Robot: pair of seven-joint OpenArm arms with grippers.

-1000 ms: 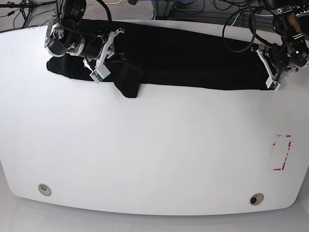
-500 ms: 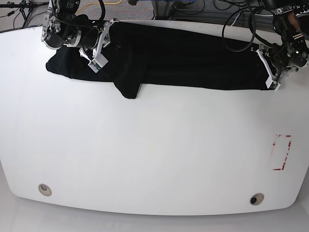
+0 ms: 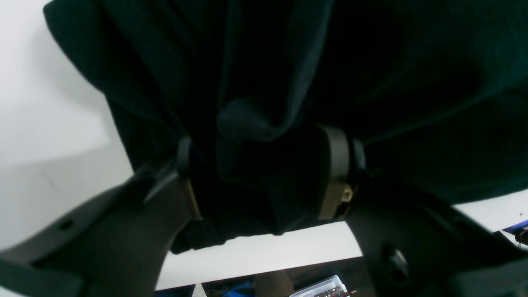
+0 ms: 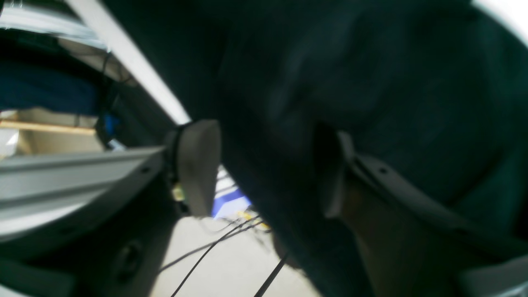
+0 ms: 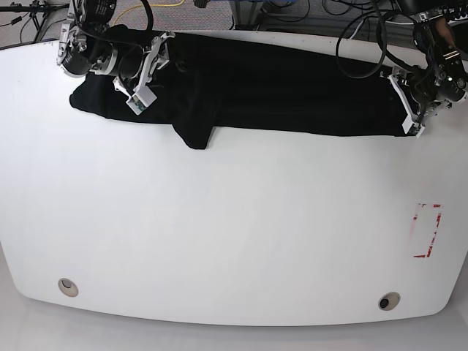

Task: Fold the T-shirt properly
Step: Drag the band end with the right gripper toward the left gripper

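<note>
The black T-shirt [image 5: 278,84] lies in a long band along the table's far edge, plain side up, with a flap [image 5: 194,131] hanging toward me. No print shows. My right gripper [image 5: 146,73] sits over the shirt's left end, jaws apart. In the right wrist view [image 4: 264,169] blurred black cloth [image 4: 371,82] fills the gap between its fingers. My left gripper [image 5: 408,104] straddles the shirt's right end. In the left wrist view [image 3: 262,173] its jaws stand apart around a bunched fold of cloth [image 3: 247,119].
The white table [image 5: 234,234] stretches toward me, with a red-marked rectangle [image 5: 426,230] at the right and two round holes [image 5: 67,286] [image 5: 388,300] near the front edge. Cables and floor clutter lie beyond the far edge [image 5: 292,11].
My right gripper has moved up and left along the shirt toward the table's far left corner. The shirt's outline and my left gripper have stayed put.
</note>
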